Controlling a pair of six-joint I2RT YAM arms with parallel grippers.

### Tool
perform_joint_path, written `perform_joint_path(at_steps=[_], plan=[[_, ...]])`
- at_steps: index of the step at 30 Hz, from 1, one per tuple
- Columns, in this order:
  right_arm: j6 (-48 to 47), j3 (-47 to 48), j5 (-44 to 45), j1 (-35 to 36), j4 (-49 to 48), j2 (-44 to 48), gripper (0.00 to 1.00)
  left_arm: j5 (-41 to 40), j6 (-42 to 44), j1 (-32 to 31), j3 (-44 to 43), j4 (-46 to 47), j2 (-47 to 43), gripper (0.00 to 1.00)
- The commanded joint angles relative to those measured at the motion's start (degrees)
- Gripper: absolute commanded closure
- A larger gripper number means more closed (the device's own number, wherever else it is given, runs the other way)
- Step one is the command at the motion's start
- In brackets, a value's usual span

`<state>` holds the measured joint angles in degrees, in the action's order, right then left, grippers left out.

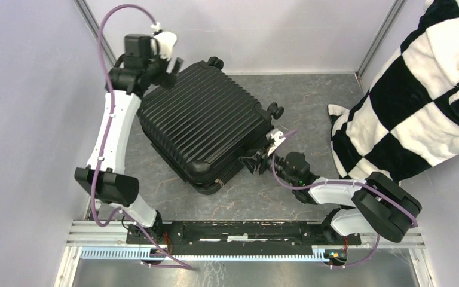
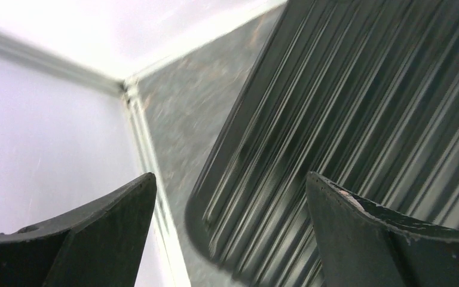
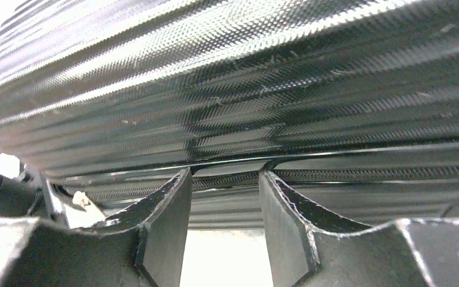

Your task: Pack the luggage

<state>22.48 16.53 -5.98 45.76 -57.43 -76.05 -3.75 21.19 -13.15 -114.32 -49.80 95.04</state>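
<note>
The luggage (image 1: 203, 116), a black ribbed hard-shell suitcase, lies flat and closed on the grey table, turned at an angle. Its caster wheels (image 1: 275, 110) point to the back right. My left gripper (image 1: 166, 67) hovers over the luggage's far-left corner. In the left wrist view it (image 2: 230, 185) is wide open and empty above the ribbed shell (image 2: 364, 119). My right gripper (image 1: 257, 160) is at the luggage's near-right side. In the right wrist view it (image 3: 224, 176) is partly open, its tips against the zipper seam (image 3: 334, 173), with nothing between them.
A black-and-white checkered blanket (image 1: 418, 89) is bunched at the right side of the table, partly hanging over the right wall. Pale walls enclose the table on the left and back. A metal rail (image 1: 245, 230) runs along the near edge.
</note>
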Motion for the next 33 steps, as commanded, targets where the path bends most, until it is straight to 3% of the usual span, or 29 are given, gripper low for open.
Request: perform_joint_path(at_steps=[1, 12, 23, 28, 33], plan=[[2.0, 10.12, 4.81, -6.23, 8.55, -4.58, 0.48, 2.97, 4.85, 7.87, 9.46, 4.77, -6.29, 0.0], [3.71, 23.96, 5.55, -16.55, 15.01, -11.4, 0.48, -8.73, 2.14, 20.96, 25.65, 21.77, -7.71, 0.1], [3.78, 14.05, 9.9, -16.95, 14.5, -5.17, 0.5, -15.23, -0.91, 25.48, 36.3, 35.63, -8.56, 0.2], [4.44, 10.25, 7.95, -16.98, 13.37, -3.58, 0.5, -5.47, -6.39, 25.45, 36.88, 34.56, -4.44, 0.17], [2.58, 12.78, 8.53, -17.2, 15.52, -5.46, 0.48, 16.12, -7.37, 25.37, 36.75, 29.62, -2.81, 0.16]])
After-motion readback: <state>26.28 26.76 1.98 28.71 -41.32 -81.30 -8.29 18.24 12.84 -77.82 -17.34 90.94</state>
